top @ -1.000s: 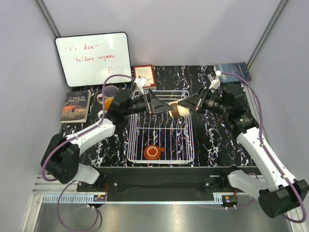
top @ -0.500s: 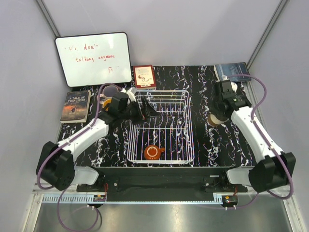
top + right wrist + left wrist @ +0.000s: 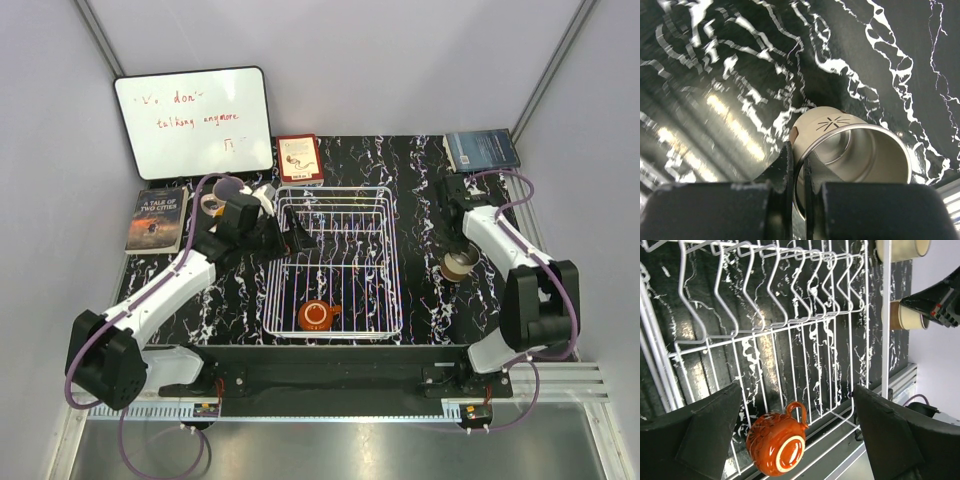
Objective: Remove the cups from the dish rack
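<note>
On the black marbled bench (image 3: 410,180), at centre: the white wire dish rack (image 3: 333,262). Over its far left corner, left arm (image 3: 168,285), left jaws spread wide, gripping nothing. To the right, well outside the rack, right arm (image 3: 500,235), right jaws pinched on the wall of the cream brown-rimmed cup (image 3: 460,265), tilted just above the bench. Inside the rack, near its front edge: squat orange-red cup (image 3: 317,315), handle pointing right.

Whiteboard (image 3: 193,122) with red writing far left, paperback (image 3: 157,219) beside it, red book (image 3: 299,158) far centre, blue book (image 3: 482,150) far right, marbled black table (image 3: 425,300).
</note>
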{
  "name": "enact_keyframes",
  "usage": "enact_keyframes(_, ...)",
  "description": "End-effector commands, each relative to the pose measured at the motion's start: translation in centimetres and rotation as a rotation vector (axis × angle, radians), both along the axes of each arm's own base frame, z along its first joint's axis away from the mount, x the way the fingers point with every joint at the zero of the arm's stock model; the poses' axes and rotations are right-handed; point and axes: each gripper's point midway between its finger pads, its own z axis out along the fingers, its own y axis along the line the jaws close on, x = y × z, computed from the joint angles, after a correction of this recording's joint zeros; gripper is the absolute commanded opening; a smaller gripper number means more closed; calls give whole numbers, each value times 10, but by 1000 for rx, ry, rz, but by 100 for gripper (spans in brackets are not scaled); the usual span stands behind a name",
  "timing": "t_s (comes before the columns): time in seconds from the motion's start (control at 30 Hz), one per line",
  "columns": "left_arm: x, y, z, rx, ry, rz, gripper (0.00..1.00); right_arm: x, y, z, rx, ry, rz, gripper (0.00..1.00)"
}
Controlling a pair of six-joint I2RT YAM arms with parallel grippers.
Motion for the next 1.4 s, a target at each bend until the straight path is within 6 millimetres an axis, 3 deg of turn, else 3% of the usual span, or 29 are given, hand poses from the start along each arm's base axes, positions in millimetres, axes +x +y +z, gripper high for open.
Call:
enact_keyframes(0.0,6,4,18,10,-69,18,96,31,-13,2,-51,-82,-85,0)
enact_keyframes(0.43,8,11,17,47,-84,36,95,69,-33,-6,-187,-69,-136,0)
enact_keyframes(0.7,9,11,13,53,-69,43,95,65,-28,-30,-150,-2,-128,0)
enact_keyframes(0.83,9,9,12,50,-62,38,95,63,-24,-32,-122,1,-122,0)
enact_keyframes(1.03,8,6,13,41,-66,19,97,64,-17,-19,-82,-40,-120,31)
enact_keyframes(1.37,7,10,21,45,-108,18,99,52,-3,24,2,-149,-108,58)
